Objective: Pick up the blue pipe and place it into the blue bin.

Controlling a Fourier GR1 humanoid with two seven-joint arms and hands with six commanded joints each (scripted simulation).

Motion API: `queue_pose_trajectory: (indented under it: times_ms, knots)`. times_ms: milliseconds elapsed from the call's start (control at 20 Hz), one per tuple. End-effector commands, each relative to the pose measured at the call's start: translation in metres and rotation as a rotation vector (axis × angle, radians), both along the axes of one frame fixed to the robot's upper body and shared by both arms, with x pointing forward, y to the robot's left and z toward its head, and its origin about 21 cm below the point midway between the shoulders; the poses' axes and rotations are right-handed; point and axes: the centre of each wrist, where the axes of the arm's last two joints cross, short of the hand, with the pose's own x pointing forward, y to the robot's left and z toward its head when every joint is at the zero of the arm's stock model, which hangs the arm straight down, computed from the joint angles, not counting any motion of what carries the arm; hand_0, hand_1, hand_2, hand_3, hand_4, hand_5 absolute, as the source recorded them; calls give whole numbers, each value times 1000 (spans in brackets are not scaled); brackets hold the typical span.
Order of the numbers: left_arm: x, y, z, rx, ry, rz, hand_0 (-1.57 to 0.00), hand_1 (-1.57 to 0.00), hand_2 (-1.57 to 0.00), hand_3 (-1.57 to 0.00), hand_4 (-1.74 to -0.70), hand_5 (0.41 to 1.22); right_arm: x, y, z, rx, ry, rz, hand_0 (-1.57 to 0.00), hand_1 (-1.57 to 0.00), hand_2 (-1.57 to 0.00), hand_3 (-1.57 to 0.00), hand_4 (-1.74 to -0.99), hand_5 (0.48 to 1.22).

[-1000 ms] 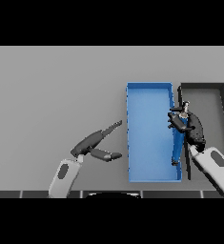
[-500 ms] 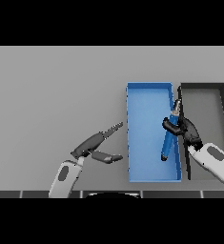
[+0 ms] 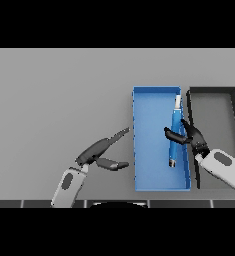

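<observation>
The blue pipe (image 3: 174, 135) lies lengthwise inside the blue bin (image 3: 149, 175) along its right wall, the right hand (image 3: 191, 137) opened over its middle, so only moving away remains; the left hand (image 3: 101, 152) hovers relaxed left of the bin.

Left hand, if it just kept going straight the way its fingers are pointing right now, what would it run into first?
The left hand points up and to the right, toward the blue bin. It would likely meet the bin's left wall first, near its upper part, though the hand's height above the table is unclear.
</observation>
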Motion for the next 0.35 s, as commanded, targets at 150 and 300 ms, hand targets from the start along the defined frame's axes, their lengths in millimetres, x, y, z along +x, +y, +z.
queue_pose_trajectory:
  times_ms: [150,300]
  knots:
    - [-3,-2,-2,-12,0,-15,1,1,1,1,-885,431,3,0,2,4,6,5,-6,-5,-5,-3,-1022,658]
    - [-8,-3,-6,-3,5,-9,1,1,1,1,-885,431,3,1,-2,12,10,18,-6,-5,-5,-3,-1022,643]
